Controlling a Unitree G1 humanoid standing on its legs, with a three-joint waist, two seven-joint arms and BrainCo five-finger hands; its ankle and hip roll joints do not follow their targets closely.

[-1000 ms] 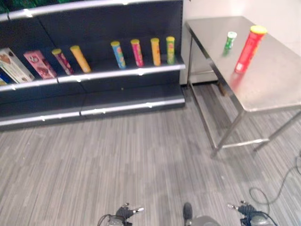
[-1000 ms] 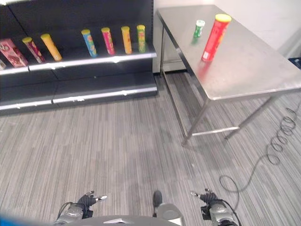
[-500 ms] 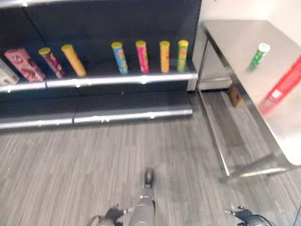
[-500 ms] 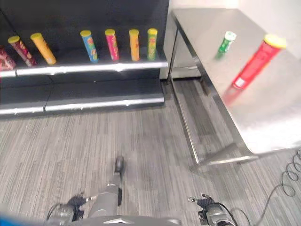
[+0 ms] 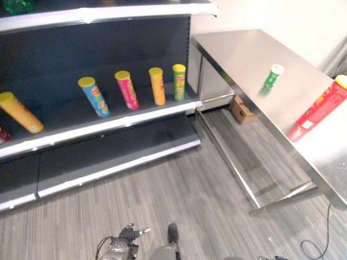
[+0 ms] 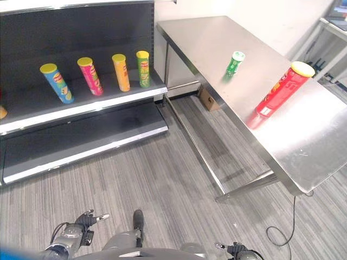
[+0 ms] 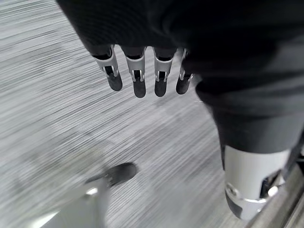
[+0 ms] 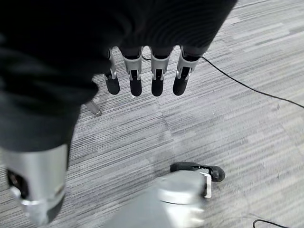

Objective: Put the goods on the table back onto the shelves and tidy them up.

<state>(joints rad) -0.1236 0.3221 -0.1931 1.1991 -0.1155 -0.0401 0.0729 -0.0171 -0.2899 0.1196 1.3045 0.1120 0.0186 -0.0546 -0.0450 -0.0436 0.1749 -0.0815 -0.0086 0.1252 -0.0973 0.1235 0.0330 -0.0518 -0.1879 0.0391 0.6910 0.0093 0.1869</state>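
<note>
**Approach step: both robot hands empty, goods waiting on the desk**

Nearest, the left robot hand (image 7: 142, 76) is hanging low over the grey striped floor (image 6: 179, 179), fingers straight and relaxed, holding nothing. The right robot hand (image 8: 142, 76) is hanging the same way, fingers loose and straight, nothing in it.

Further out on the right, the steel desk (image 6: 303, 146) is carrying the two goods to be put away. The tall red chip can (image 6: 278, 89) with a yellow lid is standing nearer, close to the desk's front edge. The small green can (image 6: 233, 63) is standing beyond it, apart from it, towards the middle of the desk.

Farthest, the dark shelf (image 5: 108, 125) is holding a row of upright chip cans: orange can (image 5: 20, 112), blue can (image 5: 94, 96), pink can (image 5: 126, 89), yellow-orange can (image 5: 157, 85) and green-yellow can (image 5: 179, 82). A small cardboard box (image 5: 242, 110) is sitting on the floor under the desk.

Judging by this, no pick has begun; the robot is likely facing up to the desk. The next move calls for closing in on the desk and raising one robot hand to the red chip can, the nearer of the two, and wrapping round its middle without tipping it.
</note>
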